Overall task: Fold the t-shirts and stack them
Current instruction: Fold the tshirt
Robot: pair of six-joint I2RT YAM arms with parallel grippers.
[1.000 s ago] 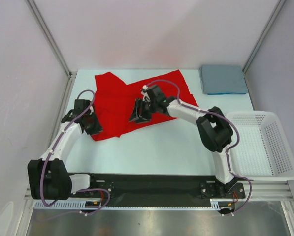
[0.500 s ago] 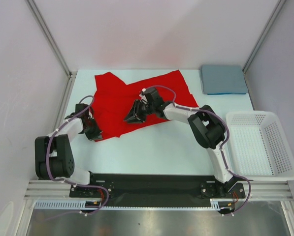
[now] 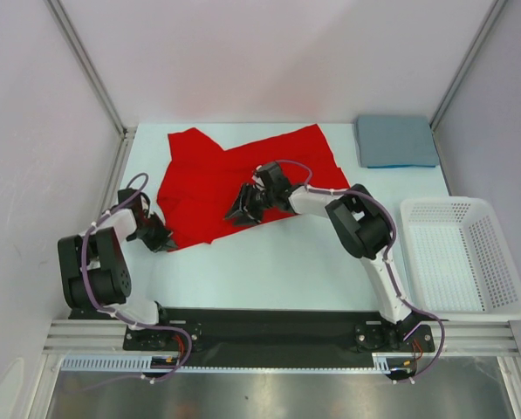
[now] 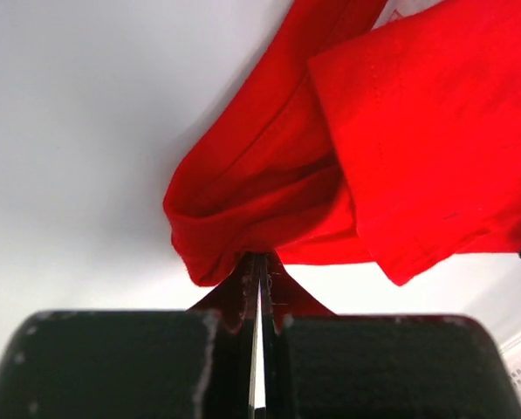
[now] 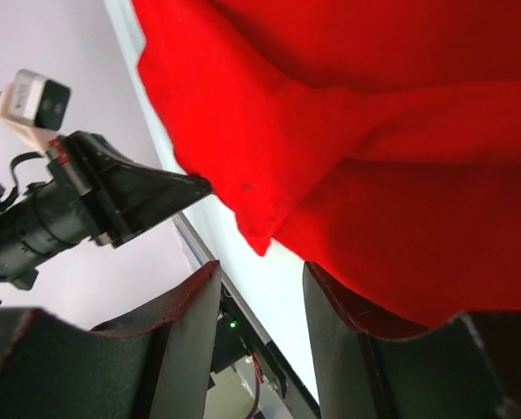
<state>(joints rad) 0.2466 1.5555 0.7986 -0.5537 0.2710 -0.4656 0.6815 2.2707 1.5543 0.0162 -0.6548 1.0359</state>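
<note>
Red shirt fabric is pinched tight in the left gripper, fingers fully closed on a bunched edge at the shirt's lower left. Over its middle, the right gripper has fingers parted, gripping nothing. It sprawls across the upper centre of the table.

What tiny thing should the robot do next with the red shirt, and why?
Probably close the right pincer on the near edge of the red t-shirt. Its jaws stand apart with no cloth between them, while the left pincer is shut on a bunched corner. Holding both ends should let it pull the shirt flat.
</note>
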